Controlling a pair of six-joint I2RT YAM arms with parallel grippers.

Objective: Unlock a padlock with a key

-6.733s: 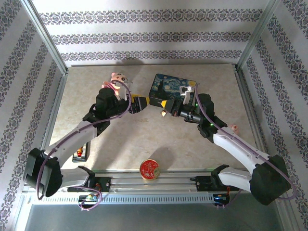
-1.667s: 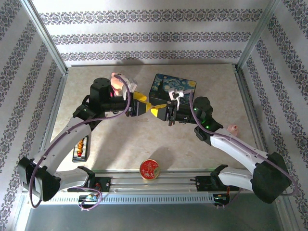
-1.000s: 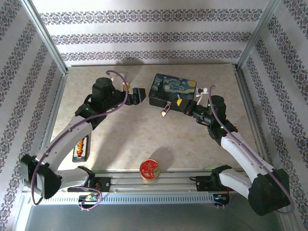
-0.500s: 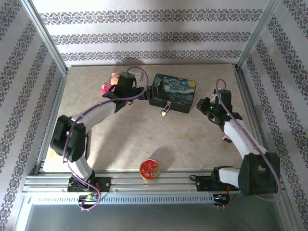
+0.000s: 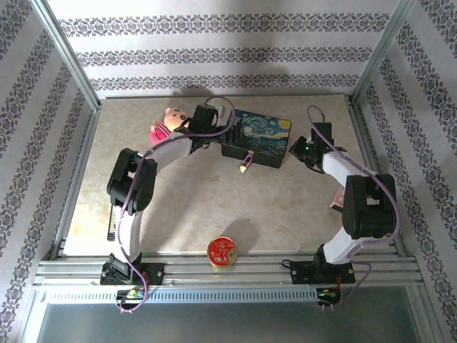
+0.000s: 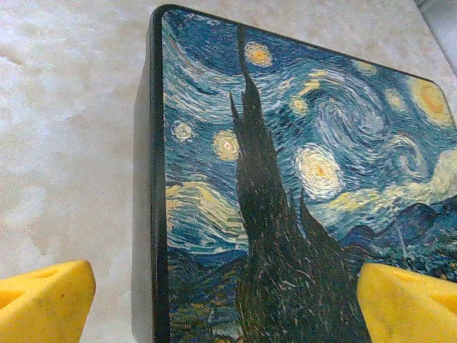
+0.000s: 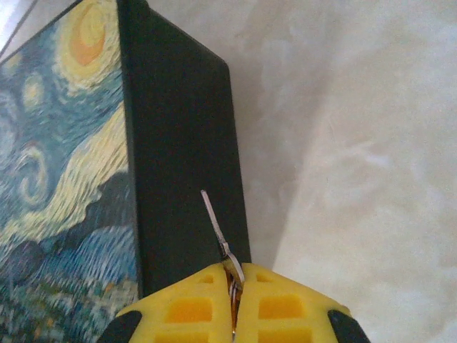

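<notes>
Top external: right arm folded tight, jaws pinching key.

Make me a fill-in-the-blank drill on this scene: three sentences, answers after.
1. The right gripper is shut on a thin silvery ____.
2. The left gripper holds its jaws ____ above the painted box.
3. The toy pig to the left of the box is ____ in colour.
Missing words: key; open; pink.

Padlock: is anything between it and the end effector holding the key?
Yes: the corner of the painted Starry Night box sits between the right end effector, shut on the thin silvery key, and the tiny brass padlock.
</notes>
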